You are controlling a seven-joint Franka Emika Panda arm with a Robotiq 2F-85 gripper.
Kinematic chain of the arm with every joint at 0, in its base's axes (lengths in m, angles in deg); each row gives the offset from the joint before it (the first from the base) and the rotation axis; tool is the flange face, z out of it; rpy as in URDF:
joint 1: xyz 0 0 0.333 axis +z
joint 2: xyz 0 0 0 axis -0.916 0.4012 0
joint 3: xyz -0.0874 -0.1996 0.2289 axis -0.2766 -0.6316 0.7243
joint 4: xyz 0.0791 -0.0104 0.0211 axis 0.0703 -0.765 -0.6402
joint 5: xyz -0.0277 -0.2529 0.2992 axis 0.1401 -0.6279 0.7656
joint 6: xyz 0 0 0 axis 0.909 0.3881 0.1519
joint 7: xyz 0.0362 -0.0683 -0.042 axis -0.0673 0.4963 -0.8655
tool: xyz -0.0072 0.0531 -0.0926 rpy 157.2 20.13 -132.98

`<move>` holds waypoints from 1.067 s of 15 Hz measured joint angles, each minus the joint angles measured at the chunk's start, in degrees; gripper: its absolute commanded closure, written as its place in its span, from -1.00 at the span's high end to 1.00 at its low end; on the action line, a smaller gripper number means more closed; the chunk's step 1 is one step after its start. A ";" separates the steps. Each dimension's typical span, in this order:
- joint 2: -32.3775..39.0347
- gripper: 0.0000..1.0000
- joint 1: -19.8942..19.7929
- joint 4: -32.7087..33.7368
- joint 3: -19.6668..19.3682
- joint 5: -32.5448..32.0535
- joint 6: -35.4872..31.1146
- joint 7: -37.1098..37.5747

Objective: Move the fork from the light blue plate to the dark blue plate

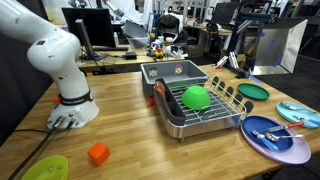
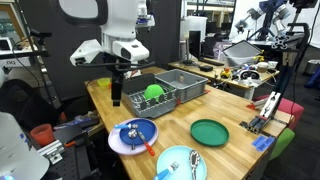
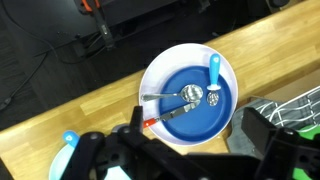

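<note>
Claw point(image 3: 182, 142) jaws apart, empty, above dark blue plate point(image 3: 215, 122). Spoon point(image 3: 168, 97) (silver, likely it) on that plate, 12 o'clock of claw in wrist view, axis 9–3. Light blue plate point(image 2: 170, 165) utensil unclear.

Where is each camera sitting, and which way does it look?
An exterior view: beside the arm's base, looking along the table at the dish rack.
An exterior view: past the table's far end, facing back at the arm and tool.
Wrist view: on the wrist, looking down past the open tool at the dark blue plate.
All share that plate.
</note>
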 measured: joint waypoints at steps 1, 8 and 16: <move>1.98 1.00 -0.37 -0.01 -0.74 1.96 -1.57 0.55; 18.90 1.00 -4.91 0.62 -4.18 12.42 -15.09 5.15; 20.96 1.00 -5.54 0.83 -3.77 13.81 -16.07 6.64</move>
